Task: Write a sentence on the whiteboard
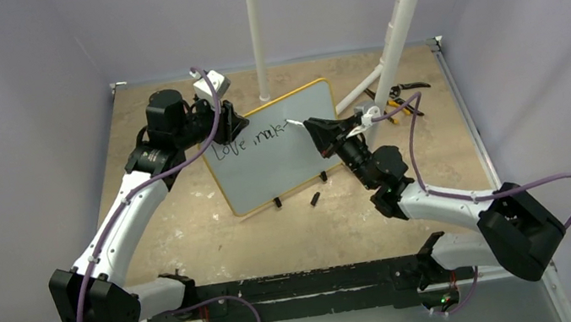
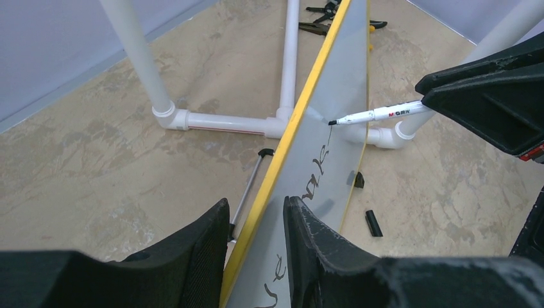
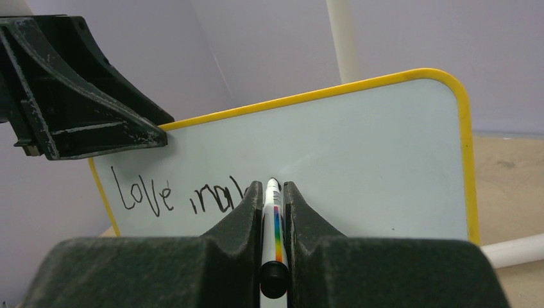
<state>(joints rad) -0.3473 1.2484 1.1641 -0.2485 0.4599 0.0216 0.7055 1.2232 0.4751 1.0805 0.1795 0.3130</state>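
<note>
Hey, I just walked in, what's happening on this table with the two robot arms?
The right gripper is shut on a white marker pen with a rainbow band, its black tip at the face of the rectangular pale whiteboard with the yellow frame. Black handwriting reads roughly "Love mak", so the sentence is unfinished. The left gripper straddles the board's top left edge, one finger on each side, apparently to steady it; whether it is clamped tight is unclear.
</note>
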